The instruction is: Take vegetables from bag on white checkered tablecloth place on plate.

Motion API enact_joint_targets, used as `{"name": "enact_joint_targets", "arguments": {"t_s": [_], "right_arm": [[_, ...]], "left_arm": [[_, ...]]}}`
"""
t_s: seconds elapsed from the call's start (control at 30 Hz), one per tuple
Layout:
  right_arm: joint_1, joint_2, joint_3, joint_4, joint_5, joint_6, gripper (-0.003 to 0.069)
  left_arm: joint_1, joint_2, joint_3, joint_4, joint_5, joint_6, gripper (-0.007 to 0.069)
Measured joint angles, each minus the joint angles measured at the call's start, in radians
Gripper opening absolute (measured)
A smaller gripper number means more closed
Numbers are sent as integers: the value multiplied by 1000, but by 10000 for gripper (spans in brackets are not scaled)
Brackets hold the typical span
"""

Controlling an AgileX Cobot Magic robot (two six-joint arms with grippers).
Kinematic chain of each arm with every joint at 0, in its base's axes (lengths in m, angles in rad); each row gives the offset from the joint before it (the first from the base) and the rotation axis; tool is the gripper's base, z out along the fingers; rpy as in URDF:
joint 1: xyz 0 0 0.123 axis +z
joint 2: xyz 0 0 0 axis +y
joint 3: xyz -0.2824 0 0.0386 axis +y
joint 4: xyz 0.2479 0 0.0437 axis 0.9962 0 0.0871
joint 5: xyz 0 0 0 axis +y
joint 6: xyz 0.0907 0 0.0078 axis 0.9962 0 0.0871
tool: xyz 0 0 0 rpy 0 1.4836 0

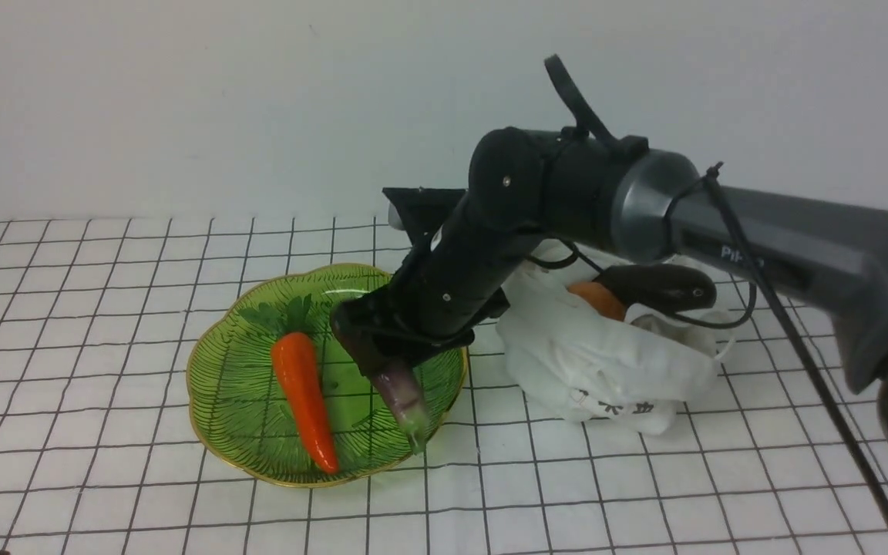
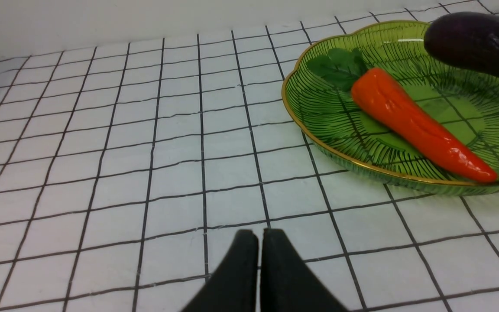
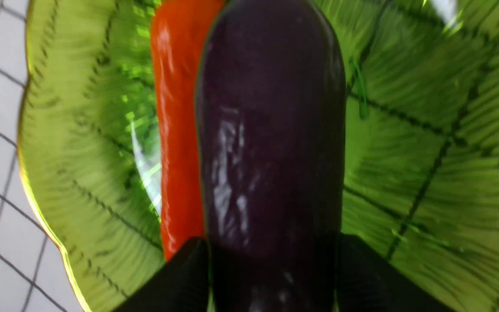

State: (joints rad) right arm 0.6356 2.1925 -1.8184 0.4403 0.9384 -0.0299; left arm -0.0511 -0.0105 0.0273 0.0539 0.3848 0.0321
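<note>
**Right gripper opens around eggplant over plate**

The right gripper [image 1: 373, 338] is opening around the dark end of the purple eggplant [image 1: 403, 391], with one black finger [image 3: 180, 277] on each side of it. The eggplant slopes down and forward out of the jaws, its pale stem end lowest and close to the near rim. The pictures do not show whether that end touches the glass.

Just beside the eggplant, on the gripper's left, an orange carrot [image 1: 303, 389] lies flat in the dish with its green leaves at the far end. The green plate [image 1: 216, 401] sits directly under the gripper, on the checkered tablecloth [image 1: 66, 308].

On the gripper's right, just beside the plate, the white bag [image 1: 590, 362] lies slumped. A blackish vegetable [image 1: 660, 287] and an orange vegetable [image 1: 597, 299] show at its opening.

The left gripper [image 2: 260, 236] has its fingers pressed together with nothing between them. It is above bare tablecloth, apart from the plate.
</note>
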Motion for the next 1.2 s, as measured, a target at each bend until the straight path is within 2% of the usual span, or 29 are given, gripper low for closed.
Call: {"name": "enact_joint_targets", "arguments": {"t_s": [0.03, 0.13, 0.23, 0.37, 0.43, 0.47, 0.5, 0.67, 0.7, 0.77, 0.83, 1.0, 1.2], "right_arm": [[0, -1, -2, 1, -4, 0, 402], [0, -8, -36, 0, 9, 0, 519], [0, -23, -83, -10, 58, -1, 577], [0, -68, -186, -74, 167, -4, 579], [0, -106, -233, -131, 230, 3, 545], [0, -141, -267, -185, 271, 22, 491], [0, -163, -286, -225, 285, 30, 468], [0, -332, -295, -404, 315, 72, 201], [0, -340, -291, -415, 317, 76, 190], [0, -437, -258, -457, 324, 90, 85], [0, -525, -215, -485, 329, 98, 18], [0, -716, -93, -512, 329, 120, -12], [0, -1005, 204, -519, 334, 157, -13]], "left_arm": [[0, 0, 0, 0, 0, 0, -8], [0, 0, 0, 0, 0, 0, -8], [0, 0, 0, 0, 0, 0, -8], [0, 0, 0, 0, 0, 0, -8], [0, 0, 0, 0, 0, 0, -8], [0, 0, 0, 0, 0, 0, -8], [0, 0, 0, 0, 0, 0, -8], [0, 0, 0, 0, 0, 0, -8], [0, 0, 0, 0, 0, 0, -8], [0, 0, 0, 0, 0, 0, -8], [0, 0, 0, 0, 0, 0, -8], [0, 0, 0, 0, 0, 0, -8], [0, 0, 0, 0, 0, 0, -8]]}}
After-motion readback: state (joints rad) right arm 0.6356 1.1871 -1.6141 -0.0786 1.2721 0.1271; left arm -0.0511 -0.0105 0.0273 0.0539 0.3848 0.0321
